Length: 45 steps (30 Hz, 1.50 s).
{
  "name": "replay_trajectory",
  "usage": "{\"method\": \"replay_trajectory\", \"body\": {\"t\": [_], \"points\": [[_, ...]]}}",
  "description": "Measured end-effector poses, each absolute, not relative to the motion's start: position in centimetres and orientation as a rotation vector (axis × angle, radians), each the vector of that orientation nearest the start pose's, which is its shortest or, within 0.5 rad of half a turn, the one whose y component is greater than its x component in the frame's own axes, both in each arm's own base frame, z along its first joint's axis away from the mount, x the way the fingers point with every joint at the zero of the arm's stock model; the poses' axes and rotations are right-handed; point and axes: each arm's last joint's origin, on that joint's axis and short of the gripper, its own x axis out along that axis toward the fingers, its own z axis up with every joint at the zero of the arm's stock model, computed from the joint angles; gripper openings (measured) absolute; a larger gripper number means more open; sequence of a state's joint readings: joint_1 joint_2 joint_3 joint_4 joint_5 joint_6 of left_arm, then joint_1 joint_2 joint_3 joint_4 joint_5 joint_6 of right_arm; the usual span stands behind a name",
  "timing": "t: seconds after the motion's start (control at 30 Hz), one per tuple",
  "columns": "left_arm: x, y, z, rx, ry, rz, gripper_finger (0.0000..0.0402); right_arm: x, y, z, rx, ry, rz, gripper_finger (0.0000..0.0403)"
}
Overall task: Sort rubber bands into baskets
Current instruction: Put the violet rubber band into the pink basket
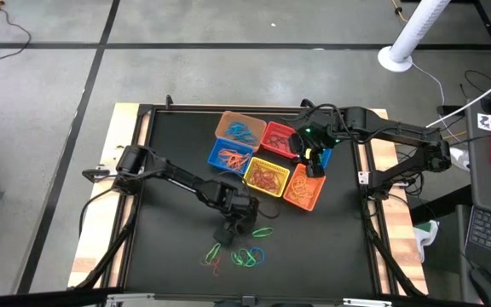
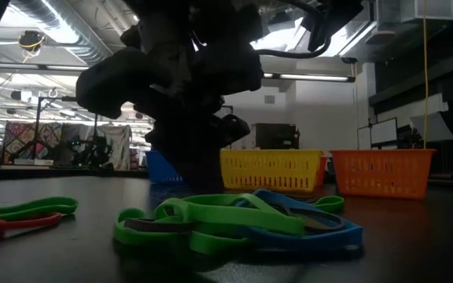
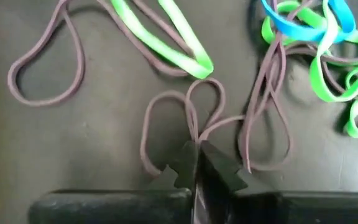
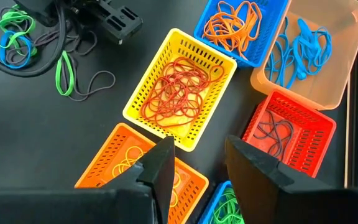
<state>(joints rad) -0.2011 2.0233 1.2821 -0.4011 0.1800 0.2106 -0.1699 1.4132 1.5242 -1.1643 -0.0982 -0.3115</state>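
Observation:
Several loose rubber bands [image 1: 239, 254], green, blue, red and dull purple, lie on the black mat near the table's front. My left gripper [image 3: 196, 157] is down among them, shut on a dull purple band [image 3: 185, 118]; the low view shows its dark bulk [image 2: 195, 165] reaching the mat behind a green and blue heap [image 2: 242, 220]. My right gripper [image 4: 201, 163] hangs open above the cluster of baskets [image 1: 267, 177], touching nothing. The yellow basket [image 4: 182, 87] holds red bands, and the tan one [image 4: 316, 50] holds blue bands. My left gripper pinches the dull purple band between its two fingertips, where two of the band's strands run together [image 3: 194, 138]. The fingers come slanting down from above. The band's loops [image 3: 160, 130] lie spread slack on the mat on either side.
A red basket [image 4: 291, 134], an orange one [image 4: 135, 168] and two blue ones [image 4: 241, 25] stand packed with the others mid-table. A long green band [image 3: 166, 31] and a green-blue tangle [image 3: 328, 56] lie just beyond my left fingers. Wooden rails [image 1: 101, 170] edge the mat.

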Motion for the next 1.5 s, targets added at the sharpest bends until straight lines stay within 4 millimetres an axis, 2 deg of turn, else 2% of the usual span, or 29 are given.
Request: {"method": "replay_trajectory", "body": {"t": [0.47,0.9,1.13,1.27,1.5], "points": [[38.8,-5.5,18.5,0.196,0.975,-0.39,0.0007,26.0,-4.2,36.7,-0.142,1.042,0.098,0.0143],[37.5,-3.5,23.5,0.178,0.848,-0.335,0.0004,26.0,-4.2,36.7,-0.141,1.042,0.097,0.0143],[36.1,-3.4,23.6,0.168,0.962,-0.345,0.0002,26.2,-4.2,35.4,-0.109,1.065,0.084,0.0143],[35.3,-3.3,23.5,0.165,1.033,-0.352,0.0006,26.5,-4.3,33.6,-0.104,1.091,0.089,0.0143],[34.7,-3.8,21.4,0.181,1.111,-0.347,0.0003,27.1,-4.3,29.8,-0.087,1.08,0.116,0.0143]]}}
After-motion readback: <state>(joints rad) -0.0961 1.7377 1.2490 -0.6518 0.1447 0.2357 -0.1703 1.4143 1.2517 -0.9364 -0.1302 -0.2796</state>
